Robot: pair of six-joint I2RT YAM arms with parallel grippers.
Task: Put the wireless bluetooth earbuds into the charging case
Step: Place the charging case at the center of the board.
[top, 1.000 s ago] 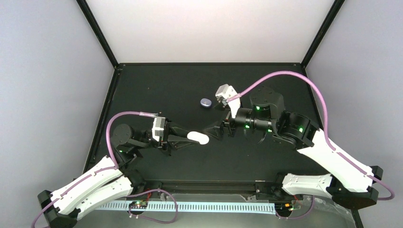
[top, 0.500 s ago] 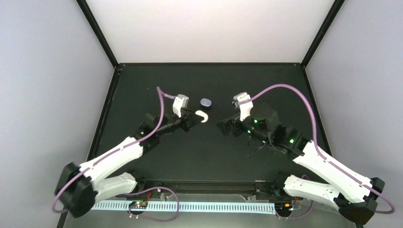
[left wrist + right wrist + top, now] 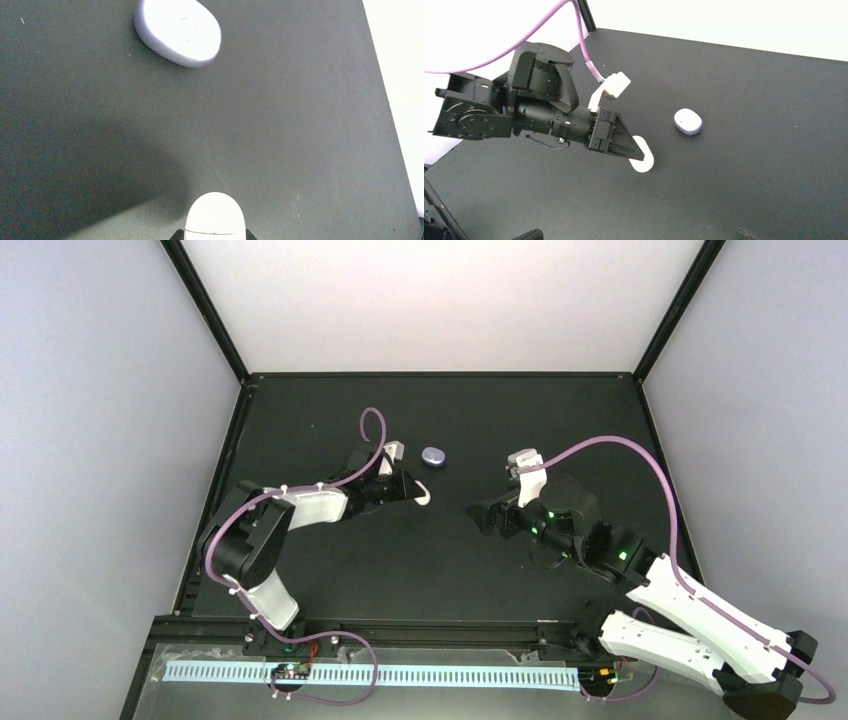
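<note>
My left gripper (image 3: 414, 492) is shut on a white pill-shaped charging case (image 3: 425, 496), holding it low over the black table. In the left wrist view the white case (image 3: 215, 216) sticks out between the jaws, closed, with its lid seam showing. From the right wrist view the left gripper (image 3: 631, 150) clamps the white case (image 3: 644, 161) across its middle. A second, lavender case (image 3: 433, 456) lies closed on the table just beyond. My right gripper (image 3: 479, 515) stands open and holds nothing, right of the white case. The earbuds are out of view.
The lavender case (image 3: 178, 31) (image 3: 688, 121) is the only loose object on the black table (image 3: 420, 570). The table's far edge meets the white wall (image 3: 724, 20). The left arm's purple cable (image 3: 375, 430) loops above its wrist.
The left arm has swung from the near left toward the far centre, carrying the white case close to the lavender case. The right gripper has pulled back to the right, away from the white case.
</note>
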